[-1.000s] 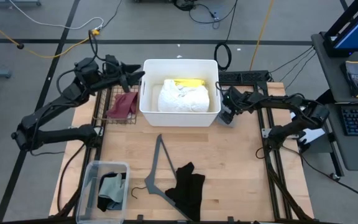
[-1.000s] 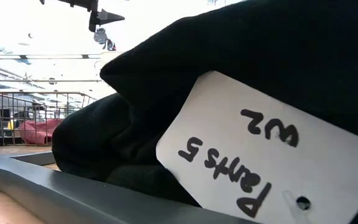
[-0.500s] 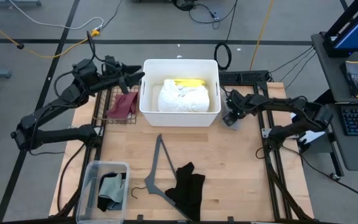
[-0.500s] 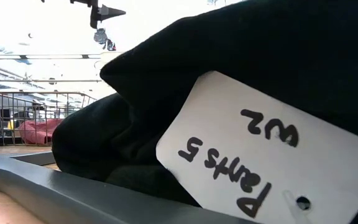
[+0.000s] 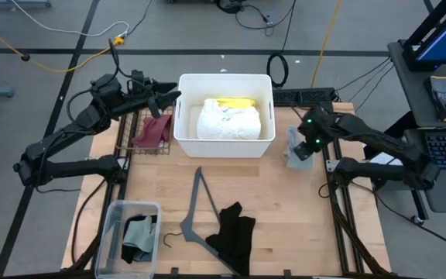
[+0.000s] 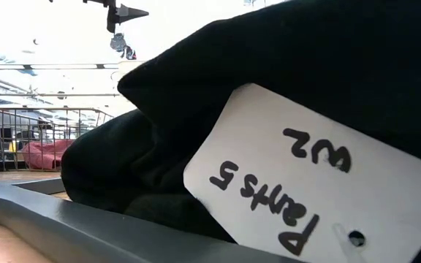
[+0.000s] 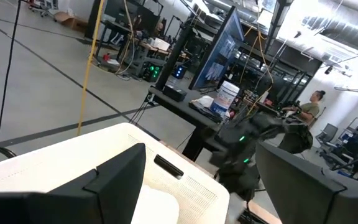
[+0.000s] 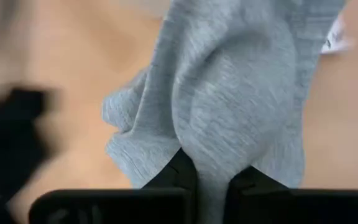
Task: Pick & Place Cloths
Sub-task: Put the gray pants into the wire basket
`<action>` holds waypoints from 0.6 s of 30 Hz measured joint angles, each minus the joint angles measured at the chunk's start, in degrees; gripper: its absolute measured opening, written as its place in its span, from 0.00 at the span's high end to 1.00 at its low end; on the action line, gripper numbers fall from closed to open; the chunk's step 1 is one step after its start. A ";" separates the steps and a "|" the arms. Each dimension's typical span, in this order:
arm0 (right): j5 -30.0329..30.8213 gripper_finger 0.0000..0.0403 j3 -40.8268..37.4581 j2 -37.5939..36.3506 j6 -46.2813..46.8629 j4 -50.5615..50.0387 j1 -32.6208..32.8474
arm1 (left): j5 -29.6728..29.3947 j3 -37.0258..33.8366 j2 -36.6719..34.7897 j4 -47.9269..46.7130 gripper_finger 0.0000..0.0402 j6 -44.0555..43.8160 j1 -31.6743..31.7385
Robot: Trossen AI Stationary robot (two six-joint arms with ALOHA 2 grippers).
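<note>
Just beside the white bin (image 5: 224,116), the right tool (image 5: 303,149) is clamped shut on the pale grey cloth (image 5: 295,146), which hangs below it and should be raised until the hem clears the bench (image 5: 285,209) before swinging across, while the left tool (image 5: 169,98) waits open by the bin's left side.

— Left gripper (image 5: 170,96)?
— Held above the table's far left part, arm bent and reaching inward, fingers (image 7: 114,177) spread wide, gripping nothing.
— Right gripper (image 5: 303,147)?
— Raised near the right edge, fingers (image 8: 182,171) pinched on the pale grey cloth (image 8: 241,93).
</note>
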 joint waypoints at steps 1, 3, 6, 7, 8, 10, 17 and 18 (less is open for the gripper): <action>-3.71 0.97 1.28 -1.52 0.24 -0.94 0.00 | 0.00 0.00 0.00 0.00 0.23 -0.19 0.00; -12.13 0.97 3.64 -4.36 1.13 -0.83 0.00 | 0.02 0.00 0.00 0.00 0.23 -0.52 0.00; -23.66 0.97 6.89 -7.83 4.40 3.40 0.27 | 2.01 0.00 0.14 0.04 0.23 -0.55 0.00; -26.56 0.97 7.85 -8.73 6.34 5.98 0.66 | 3.04 0.00 0.17 0.02 0.23 -0.57 0.00; -28.86 0.97 8.59 -9.51 8.37 9.29 1.07 | 4.11 -0.02 0.17 0.02 0.23 -0.56 0.00; -32.44 0.97 9.70 -10.59 12.80 17.85 2.20 | 6.18 -0.02 0.17 0.04 0.23 -0.59 0.00; -36.94 0.97 9.99 -9.36 27.01 64.46 6.76 | 8.91 -0.02 0.17 0.29 0.23 -1.86 -2.26; -36.98 0.97 10.01 -8.56 28.04 70.49 7.14 | 8.98 -0.02 0.17 0.46 0.23 -1.86 -2.88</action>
